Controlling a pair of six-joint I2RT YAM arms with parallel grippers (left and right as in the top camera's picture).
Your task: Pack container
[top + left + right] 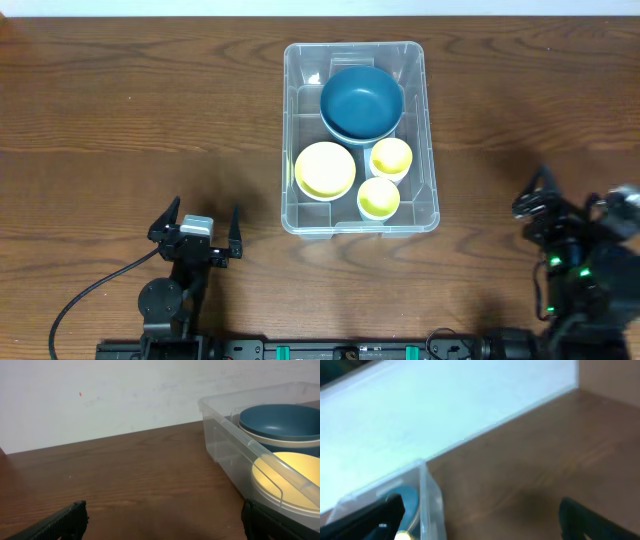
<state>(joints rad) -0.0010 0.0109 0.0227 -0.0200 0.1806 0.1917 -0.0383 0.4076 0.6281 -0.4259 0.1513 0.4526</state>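
Resting on the table (120, 100), the container (304, 110) sits at centre, somewhat toward the far edge, with its long sides running away from the robot. Contents noted: a blue bowl (362, 100) in the far half, nested in a pale bowl (280, 439) of which only the rim shows. A yellow dish (325, 170) lies in the near left part. Two small yellow cups stand to its right, one (390, 158) just beside the dish and the other (379, 198) nearer the robot. Whether the cups touch cannot be told. All items stand upright.

Left gripper (204, 215): it is close to the table's near edge, left of the container and apart from it. The fingers are spread wide and hold nothing. Its wrist view shows both fingertips low in the frame with bare wood between them. The container's left wall is at the right of that view, with the blue bowl and dish inside. A black cable (90, 290) curves across the wood toward this arm.

Right gripper (480, 522): it is near the table's right side, well apart from the container. Its wrist view is blurred, yet two dark fingers show set wide apart with wood and part of the container between them. A corner of the container shows at lower left. A white wall (100, 400) stands behind the table's far edge.
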